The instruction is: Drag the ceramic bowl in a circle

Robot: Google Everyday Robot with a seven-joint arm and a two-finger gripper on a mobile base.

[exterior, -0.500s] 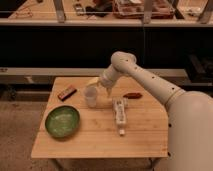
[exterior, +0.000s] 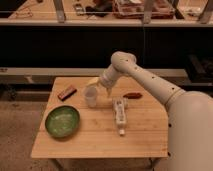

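The ceramic bowl (exterior: 62, 121), wide, shallow and glossy green with a paler inside, sits on the wooden table (exterior: 100, 142) near its front left. My gripper (exterior: 107, 92) hangs from the white arm over the middle back of the table. It is just right of a small white cup (exterior: 90, 96) and well to the right of the bowl, not touching the bowl.
A white tube (exterior: 119, 112) lies right of centre, with a brown oblong item (exterior: 132, 95) behind it. A dark snack bar (exterior: 66, 92) lies at the back left. Dark shelving stands behind the table.
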